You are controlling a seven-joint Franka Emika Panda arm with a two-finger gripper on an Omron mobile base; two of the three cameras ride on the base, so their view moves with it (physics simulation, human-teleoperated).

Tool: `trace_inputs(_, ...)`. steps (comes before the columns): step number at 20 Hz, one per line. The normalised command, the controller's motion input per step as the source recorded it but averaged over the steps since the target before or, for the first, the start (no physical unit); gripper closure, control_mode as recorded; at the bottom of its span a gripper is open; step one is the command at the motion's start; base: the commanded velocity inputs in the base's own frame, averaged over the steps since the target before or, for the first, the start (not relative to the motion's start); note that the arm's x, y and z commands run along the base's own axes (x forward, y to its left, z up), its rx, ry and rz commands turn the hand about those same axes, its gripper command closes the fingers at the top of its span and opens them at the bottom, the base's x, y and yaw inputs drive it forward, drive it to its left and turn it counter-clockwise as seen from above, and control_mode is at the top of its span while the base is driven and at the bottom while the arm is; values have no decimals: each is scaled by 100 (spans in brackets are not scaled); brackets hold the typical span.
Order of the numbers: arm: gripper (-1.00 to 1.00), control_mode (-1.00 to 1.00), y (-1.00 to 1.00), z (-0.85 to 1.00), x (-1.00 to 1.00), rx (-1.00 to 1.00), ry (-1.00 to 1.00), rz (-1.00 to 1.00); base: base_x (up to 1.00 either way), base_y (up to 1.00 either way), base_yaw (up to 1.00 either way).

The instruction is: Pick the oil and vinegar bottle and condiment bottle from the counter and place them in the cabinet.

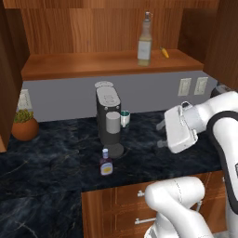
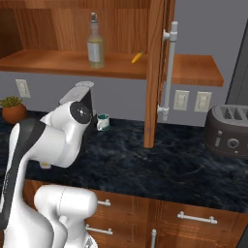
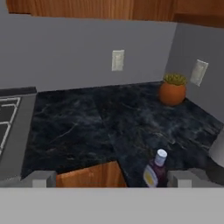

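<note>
The tool (image 1: 161, 135) is hanging above the bench (image 1: 56, 158) with its fingers spread fully apart, gripping nothing and touching nothing. In the hand view its two fingertips (image 3: 41, 178) are standing wide, and the condiment bottle (image 3: 155, 171) is sitting low between them, closer to the right one, though how far ahead of the tips it lies is hard to judge from that angle.

The condiment bottle (image 1: 106, 162) is standing upright on the bench, just in front of the base of a dark coffee machine (image 1: 109, 118) and well to the left of the tool. It is small and squat, dark purple-brown with a white cap and a light label. The oil and vinegar bottle (image 1: 145, 41) is standing upright on the cabinet (image 1: 93, 65) shelf, tall and clear with pale yellow liquid and a grey pourer; a small yellow object (image 1: 164, 52) is lying just beside it.

A small green-and-white mug (image 1: 125, 119) is sitting right beside the coffee machine. A potted plant (image 1: 24, 124) in a round terracotta pot is resting at the far left of the bench, and a dark toaster (image 2: 227, 131) is standing at the right end. The bench is dark marbled stone over wooden drawers (image 2: 184, 220) with metal handles.
</note>
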Motion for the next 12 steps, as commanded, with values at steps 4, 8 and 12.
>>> trace_inputs(4,-100,-100,1,-41,0,-4,0,26,0,0,0)
trace_inputs(8,-100,-100,0,-37,0,0,0,20,0,0,0)
trace_inputs(12,-100,-100,7,-42,0,0,0,13,0,0,0)
